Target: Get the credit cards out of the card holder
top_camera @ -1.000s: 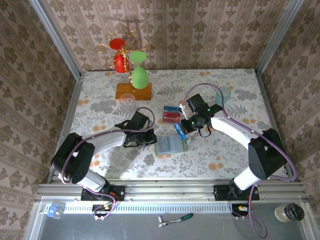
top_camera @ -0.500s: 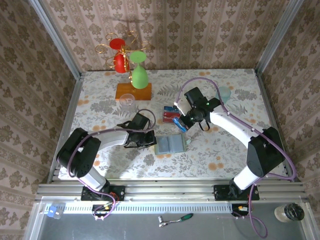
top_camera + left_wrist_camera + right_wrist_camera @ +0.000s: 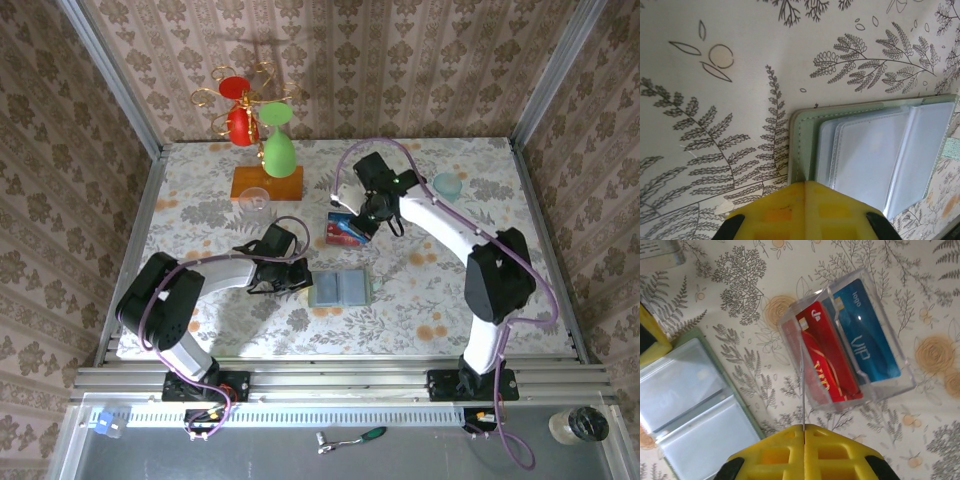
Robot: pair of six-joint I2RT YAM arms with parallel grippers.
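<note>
Left tool is shut, tips at the left edge of the card holder, which lies open mid-table toward the near edge. Its pockets look empty, but the glare makes that hard to call. Beyond it, right tool is clamped on a card seen edge-on, colour unclear, over the tray holding a red card and a blue card. Next I'd say lower it in and let go.

1. I'm driving a staged robot test booth, not a real room: wallpapered panels box in one table.
2. An aluminium rail carries both arm bases; a green-handled tool lies below.
</note>
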